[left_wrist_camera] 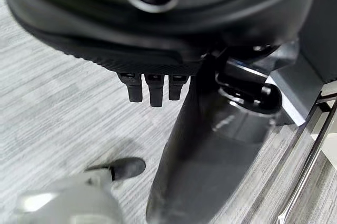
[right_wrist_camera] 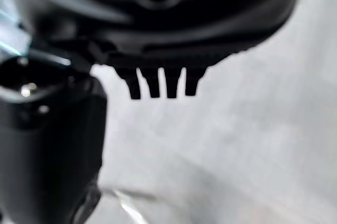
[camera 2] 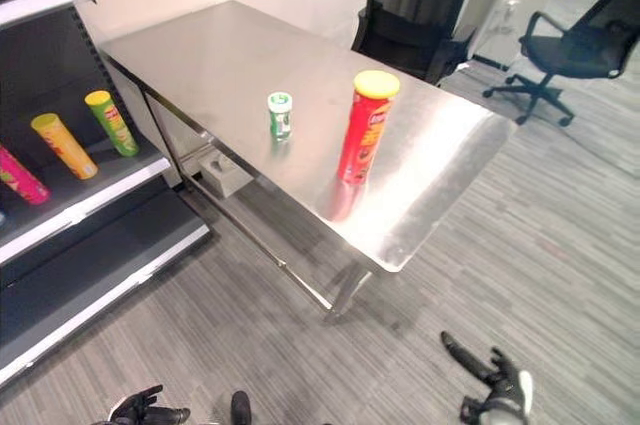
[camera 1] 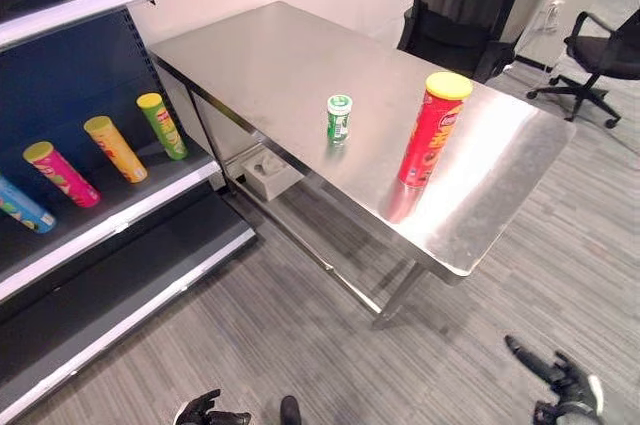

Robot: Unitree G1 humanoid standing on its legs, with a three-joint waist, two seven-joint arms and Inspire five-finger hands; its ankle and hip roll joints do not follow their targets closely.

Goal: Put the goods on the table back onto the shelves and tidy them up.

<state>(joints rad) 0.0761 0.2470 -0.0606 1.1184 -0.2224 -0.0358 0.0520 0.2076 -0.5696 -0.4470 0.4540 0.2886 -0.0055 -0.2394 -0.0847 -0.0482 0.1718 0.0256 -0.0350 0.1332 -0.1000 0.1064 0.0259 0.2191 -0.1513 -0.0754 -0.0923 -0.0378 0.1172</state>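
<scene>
A long stainless-steel bench (camera 1: 290, 55) is seen beside a dark blue shelving unit (camera 1: 60, 95). On the shelf, pink (camera 1: 60, 174), orange (camera 1: 115, 148) and green (camera 1: 162, 126) crisp tubes are stood. A tall red crisp tube with a yellow lid (camera 1: 432, 130) is stood upright on the bench, near a small green-and-white can (camera 1: 339, 118). The left robot hand (camera 1: 212, 411) and right robot hand (camera 1: 565, 385) are held low over the grey floor, fingers relaxed, nothing grasped.

Two black office chairs stand on the grey wood-pattern floor (camera 1: 280, 345): one chair (camera 1: 462, 15) pushed against the far table edge, another chair (camera 1: 600, 60) well apart. Under the table lies what may be a grey tissue box (camera 1: 268, 173).
</scene>
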